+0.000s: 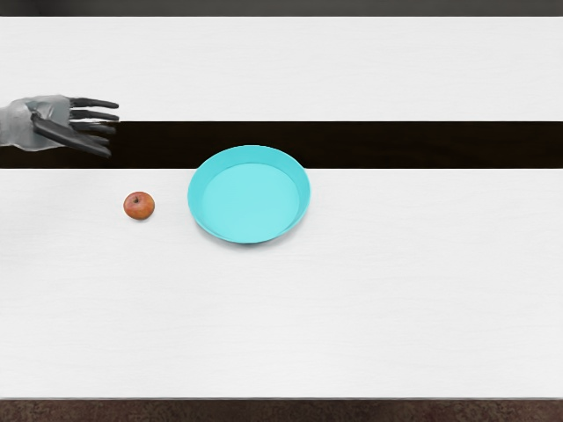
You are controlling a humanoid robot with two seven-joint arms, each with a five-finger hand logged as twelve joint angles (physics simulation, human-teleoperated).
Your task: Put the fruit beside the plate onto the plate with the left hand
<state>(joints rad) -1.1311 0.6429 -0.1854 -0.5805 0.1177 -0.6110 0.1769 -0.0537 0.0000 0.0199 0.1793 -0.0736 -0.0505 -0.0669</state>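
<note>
Left hand (63, 125), entering from the picture's left edge: fingers (92, 115) stretched nearly straight and slightly fanned, holding nothing, with the tips pointing toward the right of the frame. Fruit (139, 206): 1 small round piece, reddish-brown with a paler orange patch and a dark dimple on top. It rests on the white table (352, 308), well apart from the hand, slightly ahead of the fingertips and off to their camera-facing side. Plate (249, 193): 1 shallow turquoise dish with a raised rim and nothing on it, lying beyond the fruit as reckoned from the hand. A narrow strip of bare table separates fruit and rim, so the 2 do not touch. The fruit therefore sits roughly between hand and plate, and a carry onward from the grasp would run in much the same direction as the reach. No long axis is apparent, the fruit being about as broad as it is deep, so the grasp probably needs no particular alignment. The right arm is out of view, leaving the left hand the only 1 available. By this layout the task appears to be at its outset: the reach to the fruit is not yet made. How high the hand is above the table cannot be told from this 1 view.
</note>
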